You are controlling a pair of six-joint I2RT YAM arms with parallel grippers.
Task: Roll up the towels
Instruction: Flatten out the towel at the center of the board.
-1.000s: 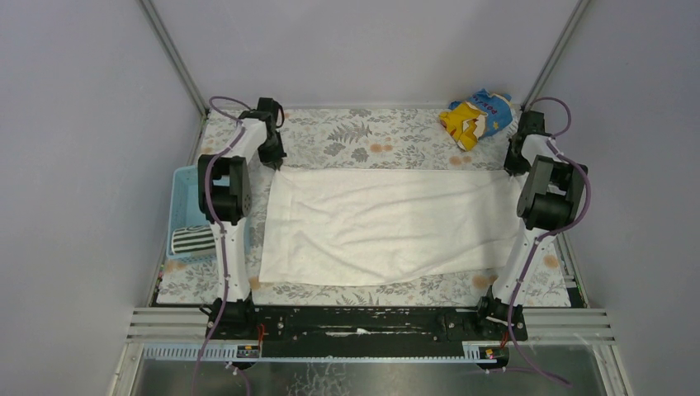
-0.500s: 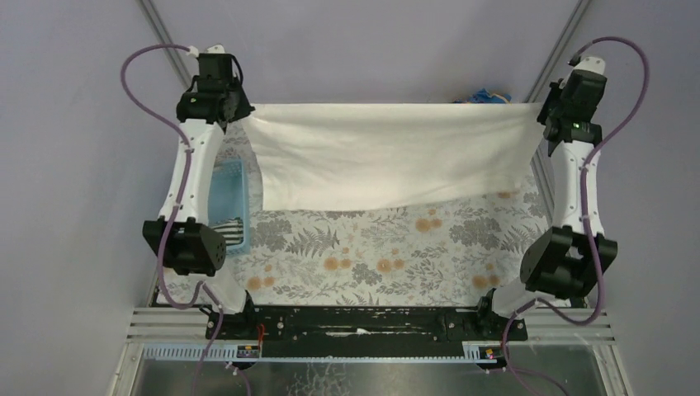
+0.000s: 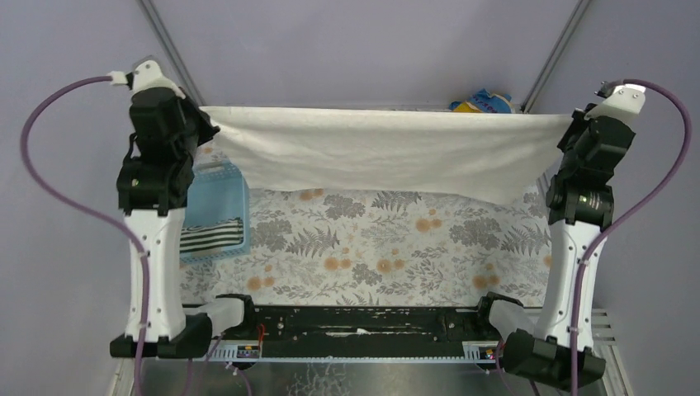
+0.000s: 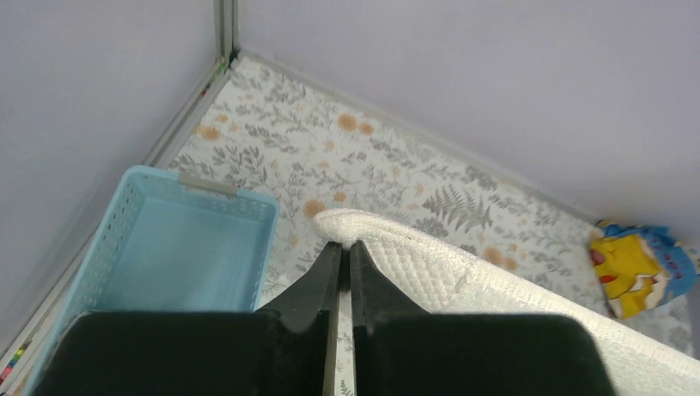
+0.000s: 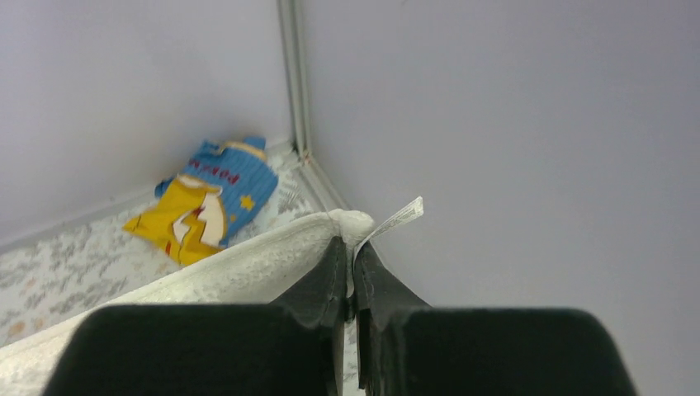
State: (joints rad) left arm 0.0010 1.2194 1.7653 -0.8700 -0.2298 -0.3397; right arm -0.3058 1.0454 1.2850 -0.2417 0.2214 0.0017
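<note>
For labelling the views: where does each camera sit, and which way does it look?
Top external: above, behind the bases, looking down at the table; both arms show.
Left wrist: on the left arm, looking past the left gripper toward the blue basket.
Right wrist: on the right arm, looking past the right gripper toward a wall corner.
Both wrist views share the white towel and yellow-and-blue cloth.

White arms (image 3: 157,256), black joints (image 3: 161,148), purple cables (image 3: 91,81)
</note>
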